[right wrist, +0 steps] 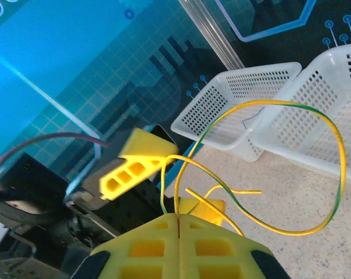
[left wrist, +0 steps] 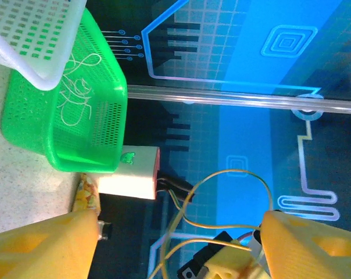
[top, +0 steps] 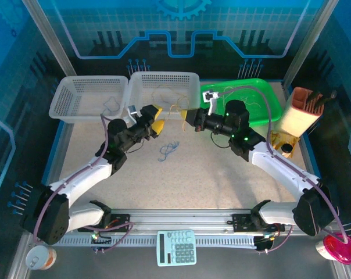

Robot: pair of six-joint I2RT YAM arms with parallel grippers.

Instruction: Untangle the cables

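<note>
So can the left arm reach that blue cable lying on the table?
Probably yes. The blue cable lies bare on the table close beside the left arm, nothing sits between them, and its jaws are open.

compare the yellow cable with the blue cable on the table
The yellow cable is pinched in the right gripper and held in the air; the blue cable lies loose on the table. The yellow one spreads in wide loops; the blue one is bunched small. Both are thin.
</note>
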